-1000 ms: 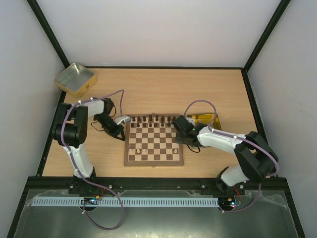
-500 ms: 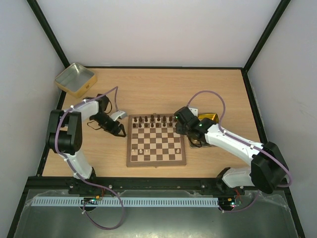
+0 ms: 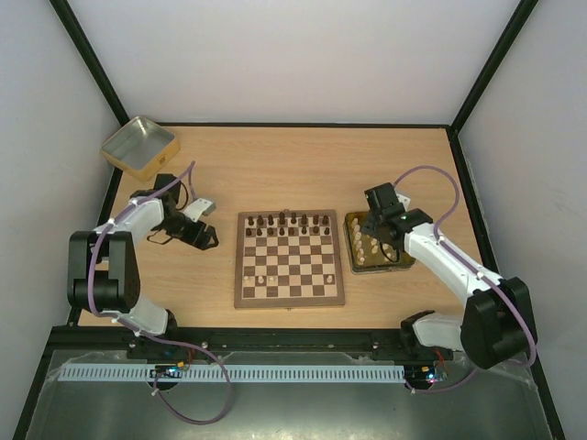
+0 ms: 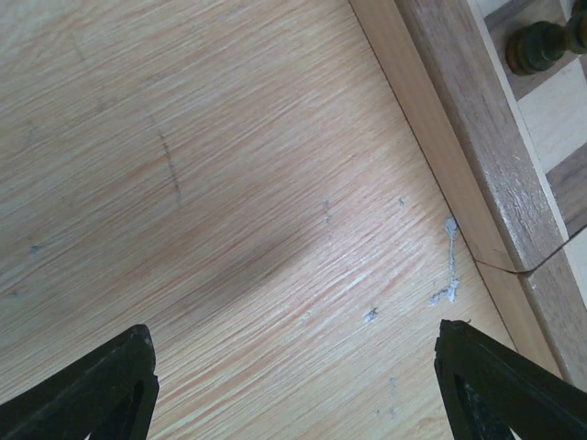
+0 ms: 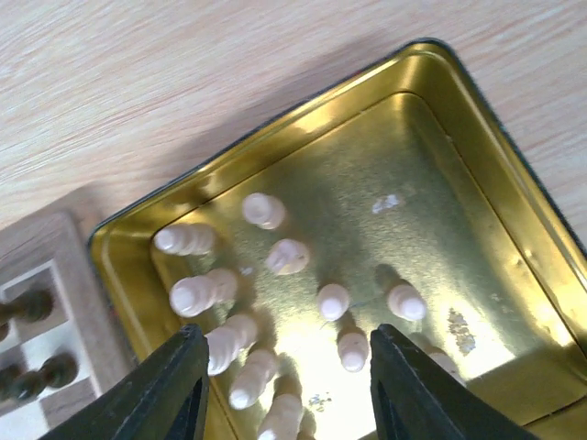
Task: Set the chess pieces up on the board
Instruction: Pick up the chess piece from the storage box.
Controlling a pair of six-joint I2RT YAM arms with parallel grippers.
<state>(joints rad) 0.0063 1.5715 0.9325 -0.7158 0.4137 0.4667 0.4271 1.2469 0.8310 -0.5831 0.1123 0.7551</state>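
Observation:
The board (image 3: pixel 291 291) lies mid-table with dark chessmen along its far rows and three cream chess pieces (image 3: pixel 261 278) near its front left. Several more cream chess pieces (image 5: pixel 275 257) stand and lie in a gold tin (image 5: pixel 477 192) to the right of the board (image 5: pixel 55 247). My right gripper (image 5: pixel 286 385) hangs open just above them, with nothing between its fingers (image 5: pixel 174 390). In the top view this right gripper (image 3: pixel 376 235) is over the tin (image 3: pixel 400 264). My left gripper (image 4: pixel 298 390) is open over bare table, left of the board's border (image 4: pixel 468 137); in the top view the left gripper (image 3: pixel 205 239) is beside the board's far left corner.
A second gold tin (image 3: pixel 139 147) sits at the table's far left corner. A dark chessman (image 4: pixel 537 46) stands on the board's corner square near my left gripper. Dark chessmen (image 5: pixel 32 307) also stand close to the right tin's left wall.
Both grippers have opened. My right arm swung right from the board's far right edge to over the tin. My left arm drew back left, away from the board.

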